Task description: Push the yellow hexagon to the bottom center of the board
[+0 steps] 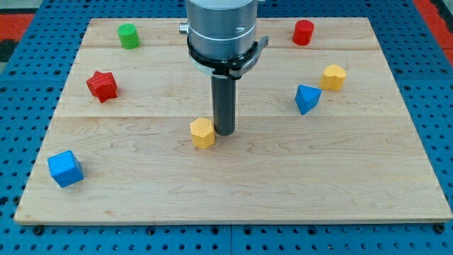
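The yellow hexagon lies near the middle of the wooden board, slightly left of center. My tip stands right beside it on its right, touching or almost touching its right edge. The rod hangs straight down from the grey arm head at the view's top center.
A second yellow block and a blue triangular block sit at the right. A red cylinder is at the top right, a green cylinder at the top left, a red star at the left, a blue cube at the bottom left.
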### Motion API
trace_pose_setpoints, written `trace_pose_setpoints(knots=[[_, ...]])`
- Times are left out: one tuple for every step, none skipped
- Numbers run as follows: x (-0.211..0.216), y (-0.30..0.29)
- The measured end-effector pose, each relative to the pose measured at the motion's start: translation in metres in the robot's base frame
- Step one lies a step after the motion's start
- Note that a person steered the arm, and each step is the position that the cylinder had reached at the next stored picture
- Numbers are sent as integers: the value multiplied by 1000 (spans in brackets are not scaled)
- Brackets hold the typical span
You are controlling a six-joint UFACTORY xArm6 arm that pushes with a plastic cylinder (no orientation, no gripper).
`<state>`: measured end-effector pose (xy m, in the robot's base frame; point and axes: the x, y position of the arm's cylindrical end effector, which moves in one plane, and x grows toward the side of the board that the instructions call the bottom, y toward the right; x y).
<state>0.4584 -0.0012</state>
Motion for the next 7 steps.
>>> trace_pose_setpoints(knots=[[-28,-11],[-16,-42],[11,-65],[58,-35],[46,-29],[37,0],[71,14]])
